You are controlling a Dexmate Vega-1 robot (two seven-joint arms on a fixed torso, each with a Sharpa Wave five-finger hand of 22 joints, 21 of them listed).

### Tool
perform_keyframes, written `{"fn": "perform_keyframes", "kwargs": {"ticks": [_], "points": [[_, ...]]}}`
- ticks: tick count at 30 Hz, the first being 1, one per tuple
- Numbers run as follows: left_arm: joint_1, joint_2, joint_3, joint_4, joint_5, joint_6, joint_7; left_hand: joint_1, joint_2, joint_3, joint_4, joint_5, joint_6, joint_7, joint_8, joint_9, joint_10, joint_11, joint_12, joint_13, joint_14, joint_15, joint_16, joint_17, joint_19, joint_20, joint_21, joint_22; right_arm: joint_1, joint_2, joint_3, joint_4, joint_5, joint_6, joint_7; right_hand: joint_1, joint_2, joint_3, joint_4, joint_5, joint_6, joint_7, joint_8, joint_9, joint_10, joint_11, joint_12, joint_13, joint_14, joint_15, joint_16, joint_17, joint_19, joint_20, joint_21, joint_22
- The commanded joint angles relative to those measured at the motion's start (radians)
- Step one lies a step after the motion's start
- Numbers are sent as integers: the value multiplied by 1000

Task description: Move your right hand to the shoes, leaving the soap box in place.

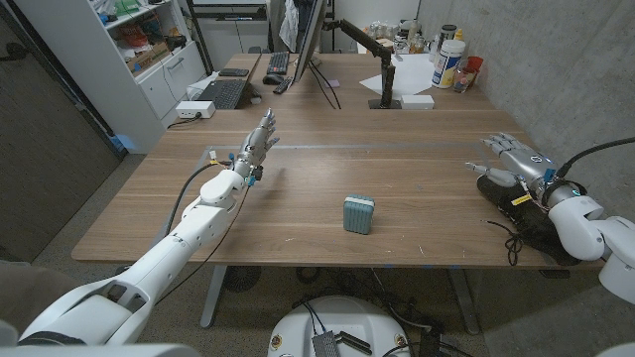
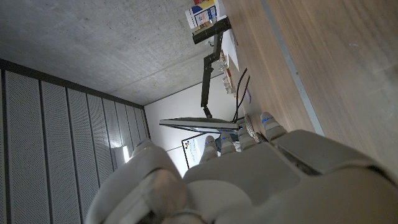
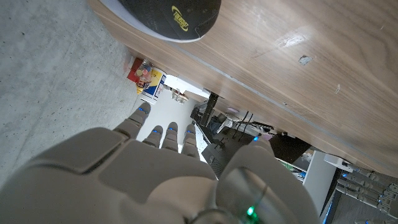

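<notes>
A small teal soap box (image 1: 359, 213) stands upright near the table's front middle, with neither hand close to it. A pair of black shoes (image 1: 523, 224) lies at the table's right edge, laces trailing toward the front. My right hand (image 1: 516, 159) is over the far end of the shoes, fingers stretched out and apart, holding nothing; whether it touches them I cannot tell. The right wrist view shows a black shoe toe (image 3: 171, 15) with a yellow logo beyond my right hand (image 3: 168, 174). My left hand (image 1: 256, 144) is raised over the left part of the table, fingers apart and empty.
At the back stand a monitor (image 1: 310, 40), a keyboard (image 1: 277, 62), a laptop (image 1: 220, 94), a black desk arm (image 1: 382, 69) and bottles (image 1: 448, 61). A shelf unit (image 1: 149, 59) is on the left and a concrete wall (image 1: 575, 69) on the right.
</notes>
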Motion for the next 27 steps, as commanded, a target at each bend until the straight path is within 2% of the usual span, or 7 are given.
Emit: {"fn": "perform_keyframes", "kwargs": {"ticks": [1,27], "points": [[-2,-1,5,-6,7,5,5,3,5,-4,-5,-4,3,-6,6,3,-7,3,5,3,-12,1,3,5,1,-5,2,4,-25,48,38,10,-2,2,10,12,4,0,-6,-4,-6,2,0,4,-2,3,1,2,6,-18,6,1,17,2,10,2],[-12,-7,7,2,14,3,8,3,4,-4,-6,-4,2,-5,6,3,-7,2,6,3,-13,0,3,5,1,-4,2,4,-48,102,74,15,4,8,0,13,5,0,-9,-4,-9,7,-3,4,1,13,1,2,21,-16,9,0,36,3,13,2]]}}
